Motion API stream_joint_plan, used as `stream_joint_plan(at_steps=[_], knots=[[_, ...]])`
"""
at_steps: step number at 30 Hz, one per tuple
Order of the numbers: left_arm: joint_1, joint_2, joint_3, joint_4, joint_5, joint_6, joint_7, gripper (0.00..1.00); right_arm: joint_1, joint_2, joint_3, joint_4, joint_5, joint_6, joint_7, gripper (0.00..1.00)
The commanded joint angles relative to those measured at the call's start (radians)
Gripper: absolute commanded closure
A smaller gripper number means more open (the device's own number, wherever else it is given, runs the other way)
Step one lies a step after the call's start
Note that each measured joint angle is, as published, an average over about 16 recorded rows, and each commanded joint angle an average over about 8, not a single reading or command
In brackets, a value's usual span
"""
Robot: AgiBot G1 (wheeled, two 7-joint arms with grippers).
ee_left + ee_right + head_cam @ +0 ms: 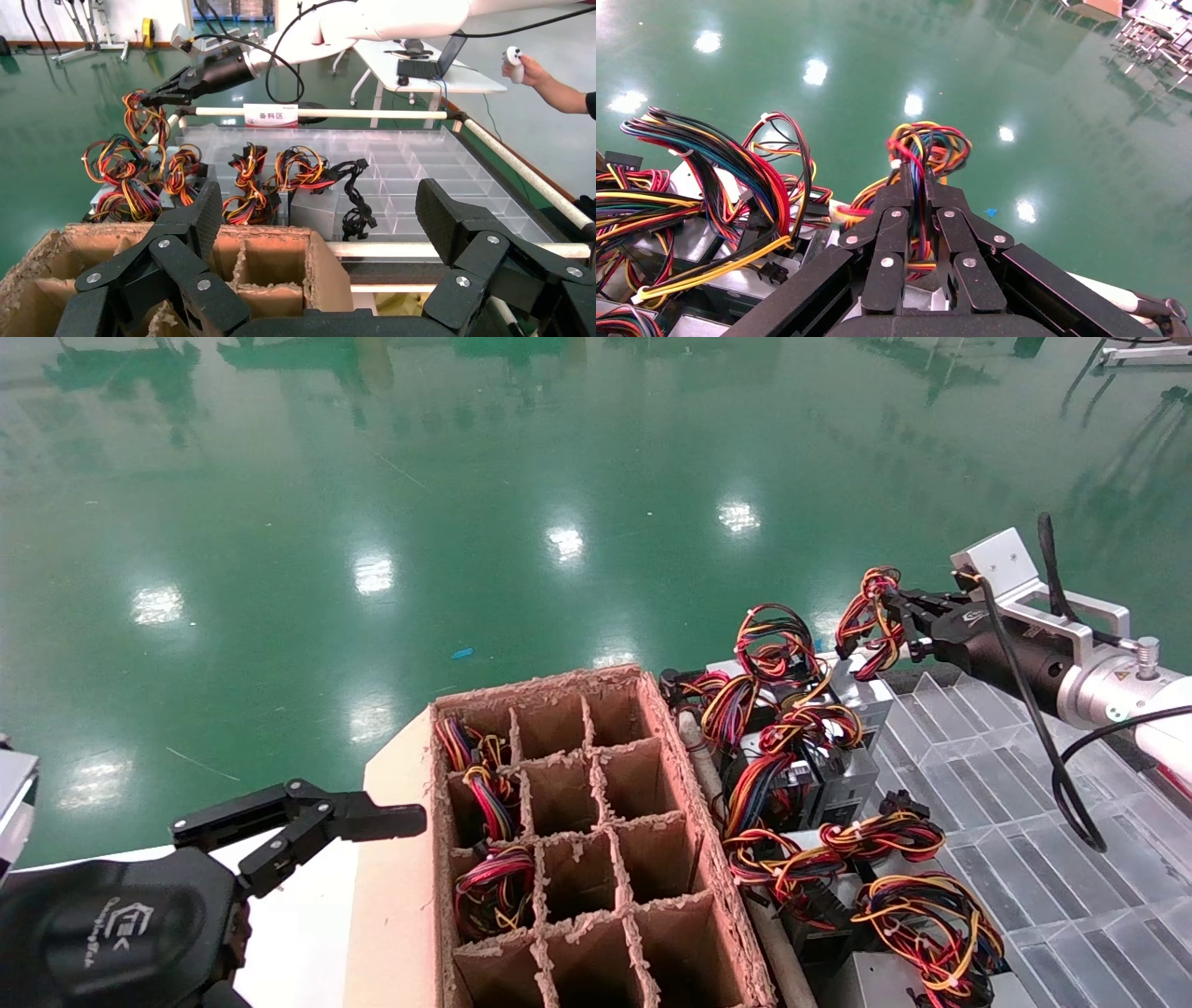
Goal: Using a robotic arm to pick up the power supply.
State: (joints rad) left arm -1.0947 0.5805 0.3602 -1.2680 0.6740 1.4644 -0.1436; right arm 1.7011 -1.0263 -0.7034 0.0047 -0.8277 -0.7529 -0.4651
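The white robotic arm (1159, 705) reaches in from the right. Its black right gripper (901, 615) is shut on a looped bundle of red, yellow, orange and black wires (871, 607). The wrist view shows the wires (932, 144) pinched between the closed fingers of the right gripper (916, 179). That bundle runs down to a silver-grey power supply (861, 696) among several alike at the tray's left end. I cannot tell whether its box is off the tray. The left gripper (307, 817) hangs open and empty left of the cardboard box.
A cardboard box (717, 859) with divider cells stands in the middle; three left cells hold wire bundles. A clear compartment tray (1071, 877) lies on the right, with more power supplies (838, 859) along its left side. A white rail (365, 113) borders the tray. A person's hand (523, 68) holds a controller.
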Motion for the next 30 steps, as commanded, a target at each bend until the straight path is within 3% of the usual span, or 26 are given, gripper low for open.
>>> stream_joint_plan(at_steps=[1, 30], knots=[[0.0, 0.0, 0.0, 0.0, 0.0, 0.0, 0.0, 0.0, 0.0, -0.001, 0.003, 0.0, 0.004, 0.003, -0.001, 0.0], [0.0, 0.0, 0.0, 0.0, 0.0, 0.0, 0.0, 0.0, 0.001, 0.002, -0.002, 0.001, -0.002, -0.002, -0.001, 0.0]])
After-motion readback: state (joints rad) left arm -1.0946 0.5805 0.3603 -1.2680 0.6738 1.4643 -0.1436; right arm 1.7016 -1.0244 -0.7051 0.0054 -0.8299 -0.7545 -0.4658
